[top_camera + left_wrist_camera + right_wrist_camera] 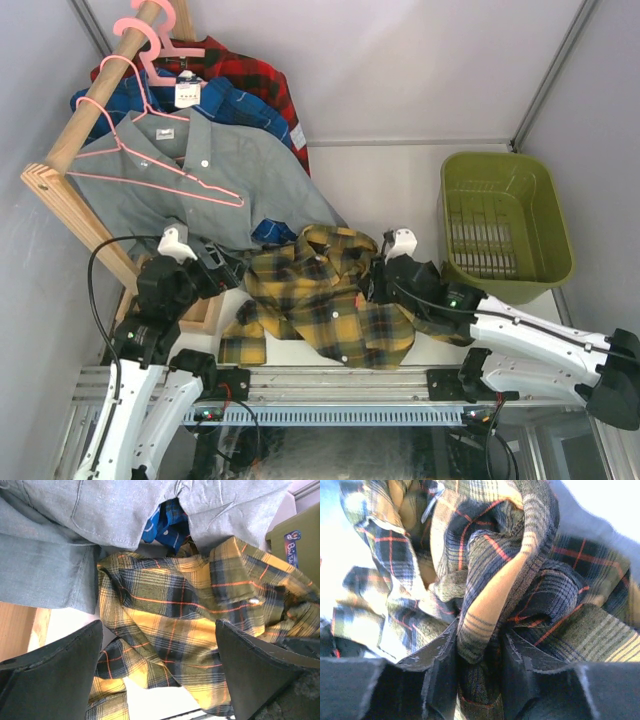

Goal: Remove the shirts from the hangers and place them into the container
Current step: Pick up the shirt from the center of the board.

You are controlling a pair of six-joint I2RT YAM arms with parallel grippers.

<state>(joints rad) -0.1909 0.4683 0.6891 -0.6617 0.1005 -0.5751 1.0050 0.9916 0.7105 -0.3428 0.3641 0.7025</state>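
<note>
— Where the white tabletop (390, 190) meets the left wall, we see a wooden rail (80, 130) carrying three shirts: the grey shirt (170, 200) in front, the blue plaid shirt (235, 105) behind it, the red-black shirt (250, 70) at the back. Agreed?

— Agreed. We also find the yellow plaid shirt (320, 300) off the rail, crumpled on the tabletop at the near edge, between the two arms, its top reaching the grey hem.

— And the container (455, 215)?

— We place it on the right of the tabletop, near the yellow plaid shirt but apart from it, slotted bottom showing.

— The pink hangers (135, 27)?

— We see them hooked on the rail; one thin frame hangs in front of the grey shirt.

— Last, the tools.

— We see the right tool (480, 650) opening around a bunched fold of the yellow plaid shirt. The left tool (157, 635) is released, fingers spread wide above that shirt's left side.
</note>
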